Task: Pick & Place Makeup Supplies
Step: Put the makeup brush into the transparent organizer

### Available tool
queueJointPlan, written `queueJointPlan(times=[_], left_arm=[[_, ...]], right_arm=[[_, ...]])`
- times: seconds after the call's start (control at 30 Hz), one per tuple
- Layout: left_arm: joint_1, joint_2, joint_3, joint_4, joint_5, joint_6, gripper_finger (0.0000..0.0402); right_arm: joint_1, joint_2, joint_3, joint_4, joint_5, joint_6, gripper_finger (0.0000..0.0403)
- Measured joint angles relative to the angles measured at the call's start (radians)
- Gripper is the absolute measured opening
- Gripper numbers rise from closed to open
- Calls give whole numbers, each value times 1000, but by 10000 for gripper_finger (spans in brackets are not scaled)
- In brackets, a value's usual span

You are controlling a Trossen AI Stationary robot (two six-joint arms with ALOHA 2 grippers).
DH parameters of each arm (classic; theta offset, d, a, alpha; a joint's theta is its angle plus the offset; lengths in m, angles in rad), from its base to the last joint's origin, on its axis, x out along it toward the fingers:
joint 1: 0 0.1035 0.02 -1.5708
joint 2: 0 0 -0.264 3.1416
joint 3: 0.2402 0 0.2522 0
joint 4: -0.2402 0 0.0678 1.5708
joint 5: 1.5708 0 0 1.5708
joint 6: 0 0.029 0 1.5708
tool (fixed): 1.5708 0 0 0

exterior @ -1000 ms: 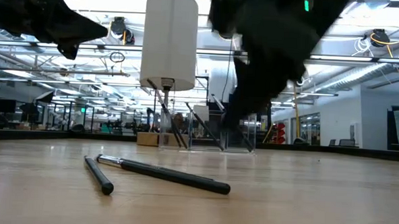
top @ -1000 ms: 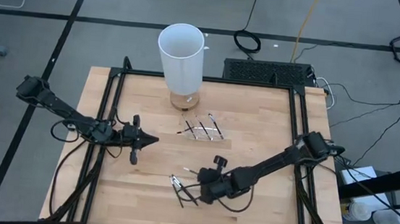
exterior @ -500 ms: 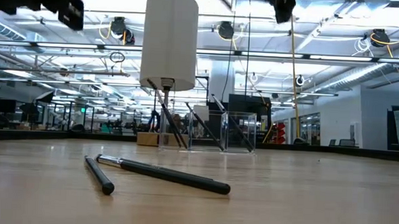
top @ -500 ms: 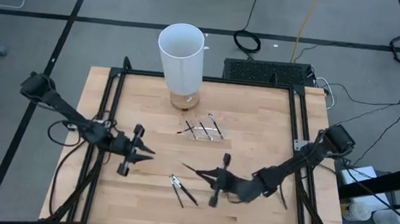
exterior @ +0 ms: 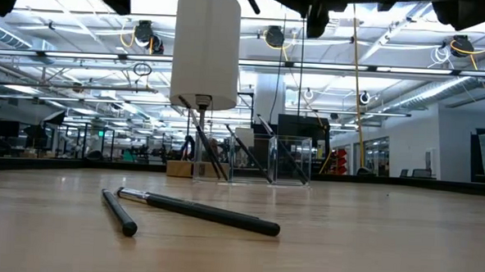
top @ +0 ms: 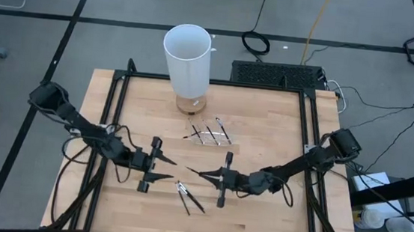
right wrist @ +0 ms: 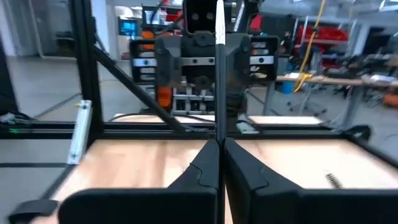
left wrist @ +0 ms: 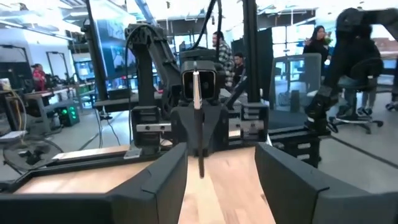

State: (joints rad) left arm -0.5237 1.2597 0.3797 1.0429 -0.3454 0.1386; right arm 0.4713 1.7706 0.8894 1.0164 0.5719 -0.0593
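Observation:
My right gripper [top: 189,171] hangs over the table's near middle, pointing left and shut on one of the makeup supplies, a thin dark stick [right wrist: 219,62] with a pale tip. My left gripper [top: 172,170] faces it from the left, open, its fingers [left wrist: 168,180] a little short of the stick [left wrist: 199,155]. Two more dark sticks [top: 188,197] lie flat on the wood just nearer [exterior: 198,212]. Several others rest in a small clear tray [top: 211,135] in front of the tall white cylinder [top: 188,54]. My right gripper pinches the stick's dark shaft [right wrist: 219,127] between its two shut fingers, at their free ends. The fingers come about level from the table's right and lie across the stick. The stick stands up from them, pale tip uppermost, lifted clear of the table.
The white cylinder stands on a round wooden base [top: 191,104] at the far middle. A black frame [top: 113,115] runs along the table's left, right and far sides. Bare wood [top: 266,129] lies right of the clear tray.
My right gripper has risen from the sticks near the front edge with one stick and turned level, pointing left. My left gripper has moved toward the near edge and right, up to the right gripper, and has opened. Two sticks have stayed on the wood.

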Motion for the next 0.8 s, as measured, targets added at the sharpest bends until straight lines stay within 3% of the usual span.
queueJointPlan(times=[0.33, 0.5, 0.8], left_arm=[[99, 50, 79, 0, 58, -66, 182], [140, 50, 98, 0, 139, -96, 182], [160, 50, 101, -28, 146, -93, 182]], right_arm=[[-29, 0, 1, 27, -50, -81, 0], [-48, -1, 1, 27, -61, -85, 0], [-86, -1, 2, 31, -107, -69, 0]])
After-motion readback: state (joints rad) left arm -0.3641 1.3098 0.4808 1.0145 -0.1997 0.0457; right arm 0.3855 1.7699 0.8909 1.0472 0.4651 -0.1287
